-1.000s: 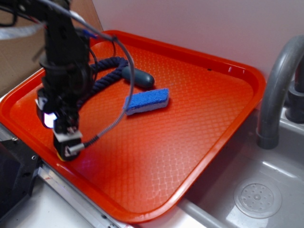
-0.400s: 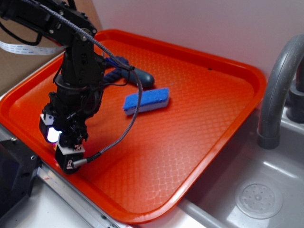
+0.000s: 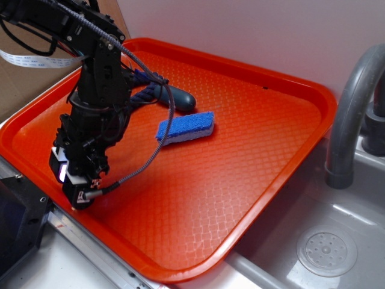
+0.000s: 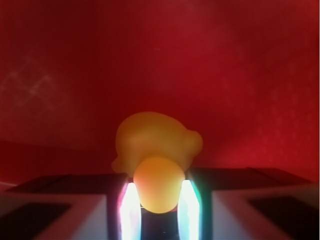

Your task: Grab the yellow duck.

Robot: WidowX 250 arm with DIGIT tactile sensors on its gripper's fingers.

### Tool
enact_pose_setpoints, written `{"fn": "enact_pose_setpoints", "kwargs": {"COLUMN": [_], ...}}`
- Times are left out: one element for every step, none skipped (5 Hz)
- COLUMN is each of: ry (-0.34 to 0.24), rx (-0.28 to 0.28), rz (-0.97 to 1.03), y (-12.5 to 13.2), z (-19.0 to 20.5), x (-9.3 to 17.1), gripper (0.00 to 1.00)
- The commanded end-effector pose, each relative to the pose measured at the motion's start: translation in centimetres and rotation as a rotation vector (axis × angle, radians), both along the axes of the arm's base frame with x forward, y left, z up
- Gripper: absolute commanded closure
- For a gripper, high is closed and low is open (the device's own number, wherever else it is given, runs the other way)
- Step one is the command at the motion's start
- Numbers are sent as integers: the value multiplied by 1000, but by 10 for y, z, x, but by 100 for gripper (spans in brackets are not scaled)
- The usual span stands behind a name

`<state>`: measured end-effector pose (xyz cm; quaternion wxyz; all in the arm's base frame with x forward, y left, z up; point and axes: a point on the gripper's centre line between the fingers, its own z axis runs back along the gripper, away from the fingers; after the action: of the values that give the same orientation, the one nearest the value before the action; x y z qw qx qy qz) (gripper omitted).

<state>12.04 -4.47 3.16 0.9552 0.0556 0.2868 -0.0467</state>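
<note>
Since a second ago the arm has dropped lower at the tray's near-left edge. Claw (image 4: pixel 156 200) is pinched narrow around the yellow duck (image 4: pixel 152 150), fingers (image 4: pixel 129 205) on its round head, probably touching, view is blurry. Risk: round slick head squirts out on lift. Orange tray (image 3: pixel 258 156), blue sponge (image 3: pixel 185 128) sits well apart.

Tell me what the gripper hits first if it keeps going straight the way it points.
Likely the orange tray: the gripper points down at it, with the yellow duck already between its fingers; the remaining depth is unclear.
</note>
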Motion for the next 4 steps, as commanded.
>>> {"fn": "enact_pose_setpoints", "kwargs": {"ry": [-99, -270, -404, -541], "rx": [14, -18, -85, -143], "rz": [-4, 7, 58, 118], "y": [-5, -13, -14, -6], "z": [27, 78, 131, 181], "x": [6, 27, 41, 56], "gripper": [100, 100, 100, 100]}}
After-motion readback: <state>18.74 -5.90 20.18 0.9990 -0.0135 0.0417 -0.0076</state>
